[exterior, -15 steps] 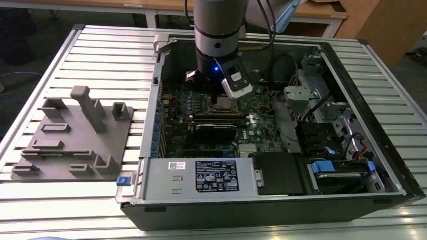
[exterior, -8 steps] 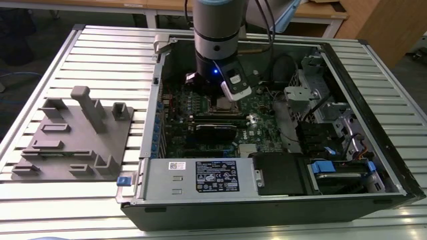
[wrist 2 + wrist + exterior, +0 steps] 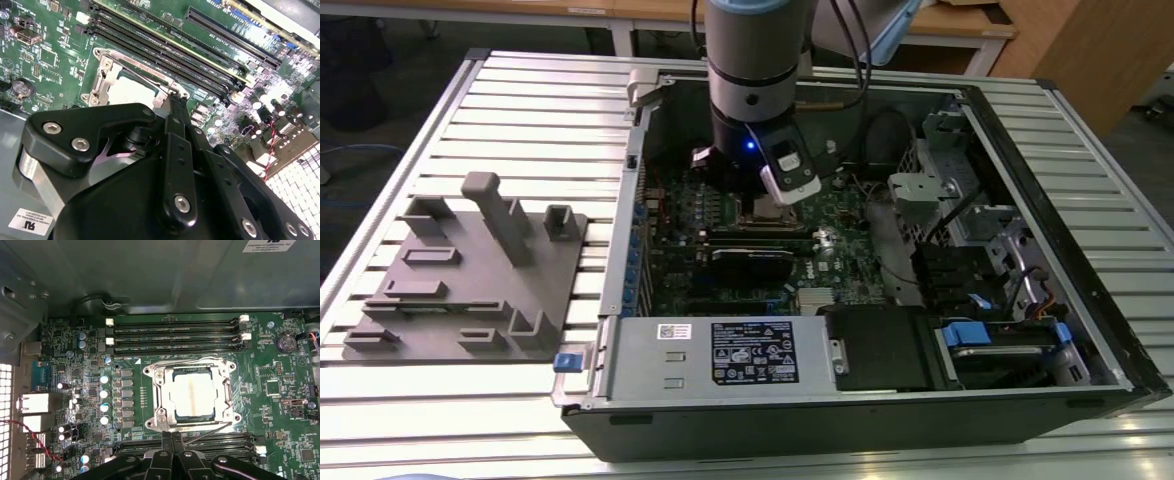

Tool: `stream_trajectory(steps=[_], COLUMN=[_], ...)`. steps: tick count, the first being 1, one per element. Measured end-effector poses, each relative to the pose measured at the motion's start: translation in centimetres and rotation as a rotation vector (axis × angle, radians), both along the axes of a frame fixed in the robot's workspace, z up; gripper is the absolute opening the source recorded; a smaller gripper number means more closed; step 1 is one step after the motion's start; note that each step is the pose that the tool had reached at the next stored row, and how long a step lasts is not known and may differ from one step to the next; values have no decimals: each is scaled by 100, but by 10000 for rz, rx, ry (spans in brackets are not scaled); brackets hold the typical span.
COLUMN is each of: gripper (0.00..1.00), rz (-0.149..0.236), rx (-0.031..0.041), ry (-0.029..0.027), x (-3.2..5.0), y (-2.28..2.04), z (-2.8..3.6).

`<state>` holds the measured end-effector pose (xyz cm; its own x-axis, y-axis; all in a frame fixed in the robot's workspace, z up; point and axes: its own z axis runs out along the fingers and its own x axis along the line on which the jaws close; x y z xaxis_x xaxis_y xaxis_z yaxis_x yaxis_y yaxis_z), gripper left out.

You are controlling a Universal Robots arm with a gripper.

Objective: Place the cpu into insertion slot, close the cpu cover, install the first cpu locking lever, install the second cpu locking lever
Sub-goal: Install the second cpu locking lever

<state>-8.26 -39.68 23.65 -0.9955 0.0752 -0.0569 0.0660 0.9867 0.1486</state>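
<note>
the one cpu (image 3: pixel 192 396) sits in the insertion slot (image 3: pixel 159 416) with the single cpu cover (image 3: pixel 224 399) shut flat around it (silver top showing through the window). the gripper (image 3: pixel 172 436) hovers at the socket's edge, fingers pressed together on nothing, beside one thin locking lever (image 3: pixel 206 432). four memory slots (image 3: pixel 175 332) lie past the socket.

In the exterior view, the bench (image 3: pixel 520 110) has a ribbed silver top of parallel aluminium slats that catch bright light along the near edge. Behind it stand wooden desks (image 3: pixel 961 25) with pale tops on white metal legs, and a wooden cabinet panel (image 3: pixel 1087 60) fills the far corner at the exterior view's right. The floor (image 3: pixel 380 90) at the exterior view's left is dark grey-blue, with a dark shape resting on it.
</note>
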Motion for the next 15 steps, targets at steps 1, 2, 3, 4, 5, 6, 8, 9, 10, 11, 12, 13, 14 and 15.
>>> stream_trajectory(steps=[1, 2, 3, 4, 5, 6, 8, 9, 10, 11, 12, 13, 14, 15], gripper=[10, 10, 10, 10, 10, 10, 10, 10, 10, 10, 10, 10, 10, 10], rz=[-21, -45, -66, -87, -112, -144, -218, -250, -280, -298, -302, -303, -303, -303], rx=[-1, -3, -3, -4, -4, -3, -2, -2, -2, 0, 0, -2, 6, 10], ry=[1, 2, 2, 3, 2, 2, 2, 2, 2, 1, 1, 2, 2, 2], x=[-1, -2, -2, -3, -3, -2, -2, -3, -3, -3, -3, -3, -3, -4], y=[-4, -10, -14, -18, -23, -29, -46, -53, -57, -58, -59, -59, -60, -60], z=[-14, -28, -41, -48, -53, -58, -64, -67, -70, -72, -72, -71, -72, -71])
